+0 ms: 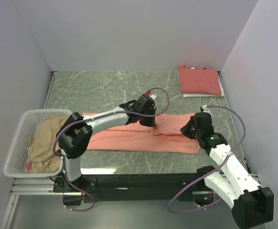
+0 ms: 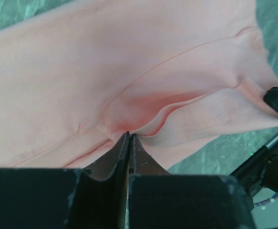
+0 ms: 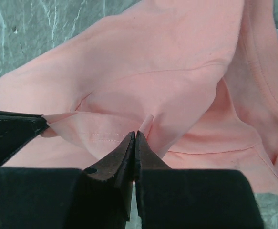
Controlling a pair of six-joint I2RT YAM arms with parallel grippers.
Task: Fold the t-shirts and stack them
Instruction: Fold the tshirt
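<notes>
A salmon-pink t-shirt (image 1: 129, 138) lies folded lengthwise across the middle of the green table. Part of it is lifted in a fold between my grippers. My left gripper (image 1: 150, 121) is shut on a pinch of its edge; the left wrist view shows the cloth (image 2: 143, 86) bunched at the closed tips (image 2: 128, 135). My right gripper (image 1: 187, 128) is shut on the same raised edge; the right wrist view shows a fold of the shirt (image 3: 167, 90) clamped at the tips (image 3: 135, 133). A folded red t-shirt (image 1: 199, 79) lies at the back right.
A white basket (image 1: 15, 143) at the left edge holds a crumpled tan garment (image 1: 43, 143). White walls close in the table on three sides. A white sheet (image 1: 196, 95) pokes out under the red shirt.
</notes>
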